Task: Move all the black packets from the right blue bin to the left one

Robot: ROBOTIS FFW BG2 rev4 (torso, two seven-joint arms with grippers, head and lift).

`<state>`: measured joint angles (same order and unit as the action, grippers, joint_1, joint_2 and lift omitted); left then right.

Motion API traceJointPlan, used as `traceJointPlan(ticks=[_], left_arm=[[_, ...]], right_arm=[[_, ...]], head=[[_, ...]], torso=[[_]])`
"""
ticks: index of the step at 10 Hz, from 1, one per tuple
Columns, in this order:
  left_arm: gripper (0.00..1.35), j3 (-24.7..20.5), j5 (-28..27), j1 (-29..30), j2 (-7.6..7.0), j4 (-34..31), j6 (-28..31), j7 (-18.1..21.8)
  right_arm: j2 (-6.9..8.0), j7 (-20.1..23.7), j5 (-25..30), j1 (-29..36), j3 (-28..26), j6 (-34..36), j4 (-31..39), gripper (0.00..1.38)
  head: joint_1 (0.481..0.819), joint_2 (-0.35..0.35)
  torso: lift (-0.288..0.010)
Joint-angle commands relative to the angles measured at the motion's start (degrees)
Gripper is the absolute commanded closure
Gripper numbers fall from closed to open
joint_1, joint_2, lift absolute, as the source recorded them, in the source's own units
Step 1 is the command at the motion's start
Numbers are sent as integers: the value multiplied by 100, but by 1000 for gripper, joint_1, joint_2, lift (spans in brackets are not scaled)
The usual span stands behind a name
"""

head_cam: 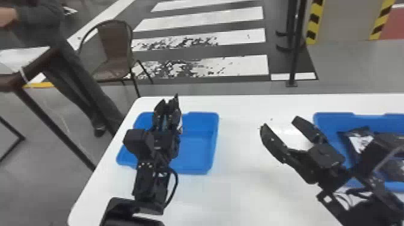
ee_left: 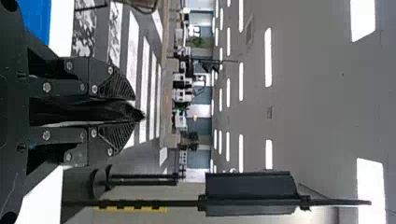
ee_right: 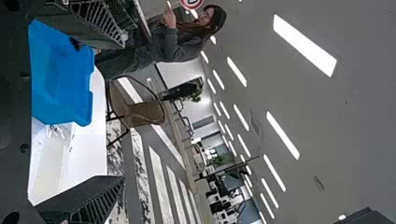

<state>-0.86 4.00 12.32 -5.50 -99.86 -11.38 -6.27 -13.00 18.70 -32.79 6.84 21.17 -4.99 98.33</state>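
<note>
In the head view my left gripper [head_cam: 168, 103] is over the left blue bin [head_cam: 197, 141]. The left wrist view has that gripper [ee_left: 136, 111] nearly shut, with nothing between its two fingers. My right gripper [head_cam: 279, 123] stands open above the white table, just left of the right blue bin [head_cam: 329, 120]; nothing is between its fingers. The right wrist view shows the same gripper [ee_right: 123, 112] with fingers wide apart. Black packets, one with a white patch [head_cam: 359, 141], lie in the right bin, partly hidden by the right arm.
The white table [head_cam: 240, 186] carries both bins, with bare surface between them. Beyond its far edge are a brown chair [head_cam: 112, 45] and a black post [head_cam: 296, 54]. A dark metal frame [head_cam: 54, 129] stands on the floor to the left.
</note>
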Motion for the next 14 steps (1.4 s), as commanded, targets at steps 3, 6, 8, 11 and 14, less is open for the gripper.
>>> traceJointPlan(ticks=[3, 6, 8, 11, 14], left_arm=[[50, -371, -183, -8, 41, 304, -339, 126], [107, 108, 994, 695, -3, -76, -2575, 276], [107, 326, 1246, 1482, -56, -1412, -2167, 276], [107, 508, 1440, 1749, -135, -1862, -2083, 267], [104, 486, 1451, 1792, -135, -1876, -1999, 267]], right_arm=[[34, 293, 172, 19, -906, 808, 341, 55], [201, 126, 720, 131, -2002, 1694, 917, 124], [306, -463, 994, 384, -2494, 2622, 1550, 217], [482, -1369, 1863, 609, -2894, 4394, 2506, 277], [509, -1615, 2000, 33, -2825, 4985, 1761, 237]], head=[[695, 266], [695, 226], [685, 133], [695, 24], [695, -33]], torso=[[-140], [-140], [-140], [-140], [-140]])
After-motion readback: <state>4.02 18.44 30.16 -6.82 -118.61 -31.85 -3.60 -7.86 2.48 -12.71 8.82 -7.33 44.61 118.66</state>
